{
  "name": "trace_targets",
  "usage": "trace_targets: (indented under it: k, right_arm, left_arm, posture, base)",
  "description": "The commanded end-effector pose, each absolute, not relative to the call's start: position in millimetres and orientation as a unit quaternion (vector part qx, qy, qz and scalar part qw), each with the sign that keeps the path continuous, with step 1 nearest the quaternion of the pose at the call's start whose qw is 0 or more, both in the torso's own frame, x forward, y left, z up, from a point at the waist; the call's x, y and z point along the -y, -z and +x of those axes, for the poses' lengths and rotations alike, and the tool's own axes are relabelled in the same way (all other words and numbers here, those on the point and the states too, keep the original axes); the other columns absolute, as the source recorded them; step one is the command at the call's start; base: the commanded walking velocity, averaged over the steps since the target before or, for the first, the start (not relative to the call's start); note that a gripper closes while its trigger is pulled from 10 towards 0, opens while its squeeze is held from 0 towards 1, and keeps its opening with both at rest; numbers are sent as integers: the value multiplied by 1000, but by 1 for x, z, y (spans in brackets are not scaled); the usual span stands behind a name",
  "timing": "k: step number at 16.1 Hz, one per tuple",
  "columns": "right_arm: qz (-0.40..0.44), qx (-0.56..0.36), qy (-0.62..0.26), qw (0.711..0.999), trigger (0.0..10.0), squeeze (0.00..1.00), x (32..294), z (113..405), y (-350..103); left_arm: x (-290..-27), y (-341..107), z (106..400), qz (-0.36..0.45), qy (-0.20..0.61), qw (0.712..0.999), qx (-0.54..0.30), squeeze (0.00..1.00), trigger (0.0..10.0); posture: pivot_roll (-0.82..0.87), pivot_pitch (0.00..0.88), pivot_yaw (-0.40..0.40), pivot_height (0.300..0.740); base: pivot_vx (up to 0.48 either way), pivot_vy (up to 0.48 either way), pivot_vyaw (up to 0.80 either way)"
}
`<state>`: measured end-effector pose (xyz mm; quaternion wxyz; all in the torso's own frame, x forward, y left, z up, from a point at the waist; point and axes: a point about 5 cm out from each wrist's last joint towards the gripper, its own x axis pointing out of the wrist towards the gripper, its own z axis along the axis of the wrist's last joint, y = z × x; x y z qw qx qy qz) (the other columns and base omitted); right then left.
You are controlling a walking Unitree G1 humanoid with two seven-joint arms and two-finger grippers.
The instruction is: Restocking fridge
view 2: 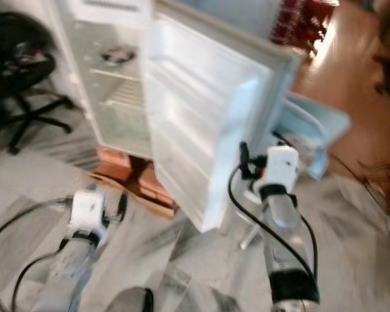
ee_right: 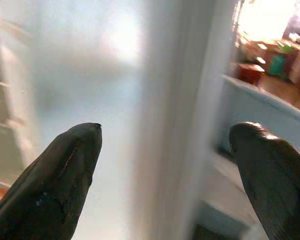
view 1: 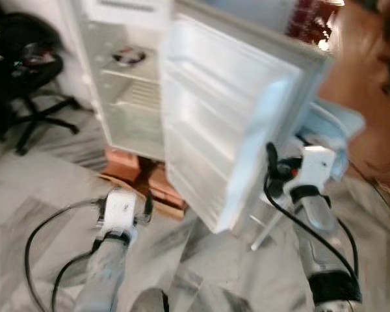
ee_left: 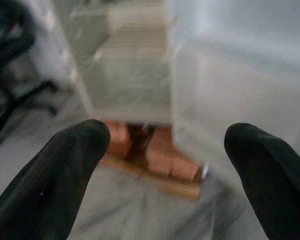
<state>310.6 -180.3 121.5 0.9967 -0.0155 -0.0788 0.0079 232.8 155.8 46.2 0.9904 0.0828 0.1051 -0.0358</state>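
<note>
Black office chair (view 1: pixel 26 78): stands at the far left on the pale marbled floor (view 1: pixel 45 188), well apart from the fridge.
Left gripper (ee_left: pixel 165 165): held low before the fridge's foot; its fingers (ee_left: pixel 55 170) stand wide apart with nothing between them, pointed toward the base of the cabinet.
Bricks: reddish-brown, lying under the fridge as a base, between the cabinet and the floor.
Fridge (view 1: pixel 127 97): white cabinet, open; wire shelves show inside, and one small dark round item (view 1: pixel 129 56) lies on an upper shelf, too blurred to name. The other shelves look bare.
Fridge door (view 1: pixel 227 123): swung out toward the robot, its inner racks facing the camera and holding nothing that can be made out.
Right gripper (ee_right: pixel 165 165): raised at the door's free edge; its fingers (ee_right: pixel 60 185) are spread wide, one to each side of the edge, apparently not touching it.
Light-blue object (view 1: pixel 331 130): sits beyond the door to the right; blurred, kind unclear.
Step in hand: judged to be managing the door, with both grippers empty; restocking proper looks not yet begun.
Next move: likely calls for setting the door fully open, then fetching goods. No goods to stock can be identified.
</note>
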Motion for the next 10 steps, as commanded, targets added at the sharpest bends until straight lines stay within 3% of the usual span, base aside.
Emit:
trace_targets:
  k: [1,7,10]
  right_arm:
    - [-19,85,-10,996,10000,0,176,317,-126]
    - [-27,64,43,997,10000,0,184,319,-121]
    - [66,80,-33,994,10000,0,162,319,-130]
  left_arm:
    - [-150,-40,230,80,65,985,-136,0,10000]
    - [-145,-40,231,97,81,982,-143,0,10000]
    - [-144,-40,231,98,87,980,-147,0,10000]
  posture:
    - [161,73,-36,740]
    - [163,72,-37,740]
    - [157,72,-32,740]
  base:
    - [0,0,750]
    - [0,0,72]
    - [0,0,0]
